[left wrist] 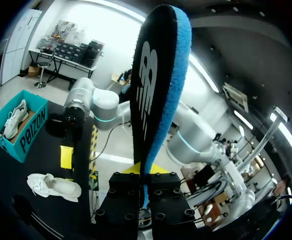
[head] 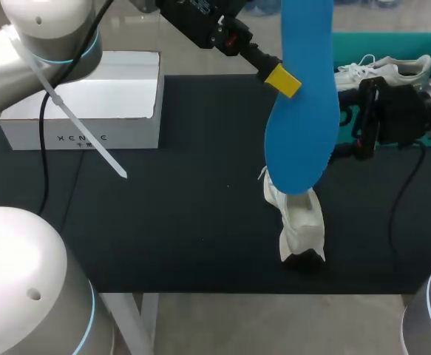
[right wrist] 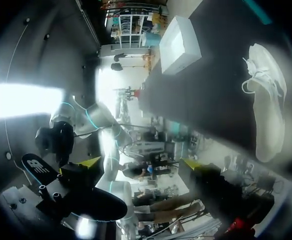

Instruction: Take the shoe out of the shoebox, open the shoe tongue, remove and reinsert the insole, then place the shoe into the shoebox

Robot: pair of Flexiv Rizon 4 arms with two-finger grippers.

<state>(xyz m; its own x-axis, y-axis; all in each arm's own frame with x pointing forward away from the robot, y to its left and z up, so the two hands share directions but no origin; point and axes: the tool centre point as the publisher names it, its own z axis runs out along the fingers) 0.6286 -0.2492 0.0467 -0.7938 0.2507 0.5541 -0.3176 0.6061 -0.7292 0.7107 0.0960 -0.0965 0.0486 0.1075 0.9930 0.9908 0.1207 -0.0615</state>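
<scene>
My left gripper (head: 283, 80) is shut on a blue insole (head: 301, 111) and holds it upright above the black mat. In the left wrist view the insole (left wrist: 156, 90) stands straight up from between the fingers, showing its black top face and blue edge. Below it a white shoe (head: 296, 222) lies on the mat. My right gripper (head: 359, 126) stands open to the right of the insole, with nothing in it. From the right wrist view the shoe (right wrist: 268, 110) lies ahead and to one side, and the insole (right wrist: 70, 195) is off to the other side.
A teal shoebox (head: 378, 46) at the back right holds a second white shoe (head: 384, 71). A white box (head: 89, 103) stands at the back left. The black mat (head: 185, 207) covers the table.
</scene>
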